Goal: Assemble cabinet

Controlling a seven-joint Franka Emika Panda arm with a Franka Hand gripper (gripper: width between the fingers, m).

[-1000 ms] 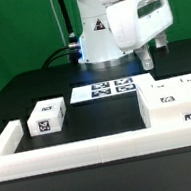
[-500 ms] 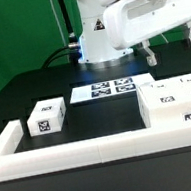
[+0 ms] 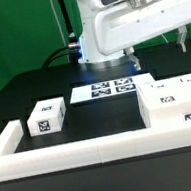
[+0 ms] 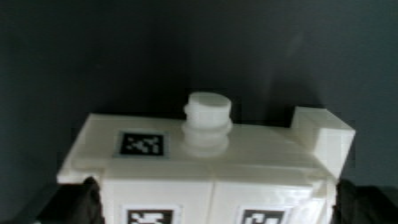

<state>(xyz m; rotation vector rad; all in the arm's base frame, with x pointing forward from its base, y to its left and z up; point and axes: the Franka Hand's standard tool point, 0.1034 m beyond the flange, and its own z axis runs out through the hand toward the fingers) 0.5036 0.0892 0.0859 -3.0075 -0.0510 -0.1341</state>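
- A matte black table [image 3: 32,94] fills the lower part of the exterior view; its surface is plain and dull, with no bright reflections.
- Behind the table, on the exterior view's left, hangs a flat green backdrop [image 3: 6,28], evenly lit.
- A long low white L-shaped rail [image 3: 83,153] lies along the near edge of the table, its short arm turning back at the exterior view's left.
- The marker board [image 3: 109,87] lies flat on the table farther back, near the middle.
- In the wrist view the same dark tabletop [image 4: 107,50] looks grey-black and slightly blurred.
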